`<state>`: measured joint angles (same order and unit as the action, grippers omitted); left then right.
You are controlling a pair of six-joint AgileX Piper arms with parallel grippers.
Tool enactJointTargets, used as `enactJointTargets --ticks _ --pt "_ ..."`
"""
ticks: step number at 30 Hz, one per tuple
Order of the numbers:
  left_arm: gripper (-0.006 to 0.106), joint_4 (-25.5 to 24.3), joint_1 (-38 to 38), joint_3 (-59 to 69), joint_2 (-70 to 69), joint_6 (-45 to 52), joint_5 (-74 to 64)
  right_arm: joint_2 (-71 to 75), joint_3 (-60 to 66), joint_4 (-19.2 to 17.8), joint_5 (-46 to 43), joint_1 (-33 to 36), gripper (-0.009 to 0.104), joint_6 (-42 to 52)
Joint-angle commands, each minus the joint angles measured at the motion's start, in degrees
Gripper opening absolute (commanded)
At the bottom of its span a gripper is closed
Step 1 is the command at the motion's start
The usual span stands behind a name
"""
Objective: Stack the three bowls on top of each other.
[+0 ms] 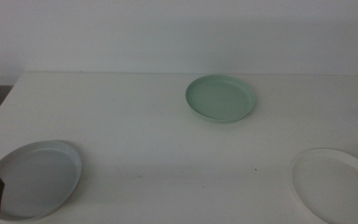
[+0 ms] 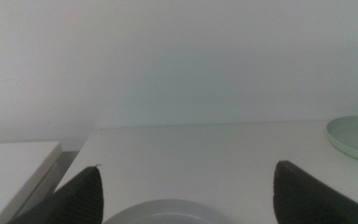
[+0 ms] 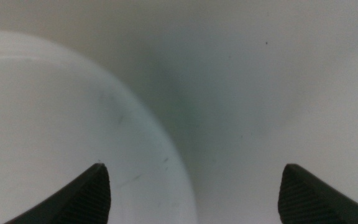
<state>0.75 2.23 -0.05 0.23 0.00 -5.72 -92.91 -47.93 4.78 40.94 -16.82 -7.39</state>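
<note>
While nothing was yet stacked: all three bowls lay apart on the table [image 1: 135, 137], each flat and upright.

Right gripper [image 3: 194, 193]: jaws spread wide and empty, poised low over the edge of the white bowl [image 3: 55, 137]; one jaw above the bowl's inside, the other above bare table. Only a dark tip showed at the right edge of the middle view.

Left gripper [image 2: 185, 199]: jaws likewise wide apart, nothing held, waiting at the near left corner well above the grey bowl [image 2: 166, 213]; its dark tip overlapped that bowl's near rim in the middle view.

White bowl: near right, partly cut off by the picture's edge.

Grey bowl: near left, well apart from the white one.

Green bowl [image 1: 220, 98]: further back, about mid-table, well apart from both others and from both grippers.

Progress: none done, judged from the layout; no bowl gripped or lifted.

Left to do: grasp one bowl, set it in another, then add the third.

Likely step in hand: right gripper closing on the white bowl's rim.
</note>
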Motion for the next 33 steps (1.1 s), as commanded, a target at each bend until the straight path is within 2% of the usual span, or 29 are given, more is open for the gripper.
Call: enactJointTargets --ticks 1,16,20,25,33 --pt "0.094 0.2 0.1 0.0 -0.2 0.0 0.6 -1.8 -0.4 -0.1 -2.0 -0.4 0.074 0.6" --pt "0.094 0.2 0.1 0.0 -0.2 0.0 0.6 -5.2 -0.4 -0.1 -6.3 -0.4 0.046 2.1" --pt "0.094 0.2 0.1 0.0 -0.2 0.0 0.6 -5.2 -0.4 0.1 -6.3 -0.4 0.044 2.5" --pt "0.094 0.2 0.1 0.0 -0.2 0.0 0.6 -5.2 -0.4 3.1 -6.1 0.3 0.044 4.9" --pt "0.094 0.2 0.1 0.0 -0.2 0.0 0.6 -5.2 -0.4 2.9 -6.2 1.4 0.038 5.4"
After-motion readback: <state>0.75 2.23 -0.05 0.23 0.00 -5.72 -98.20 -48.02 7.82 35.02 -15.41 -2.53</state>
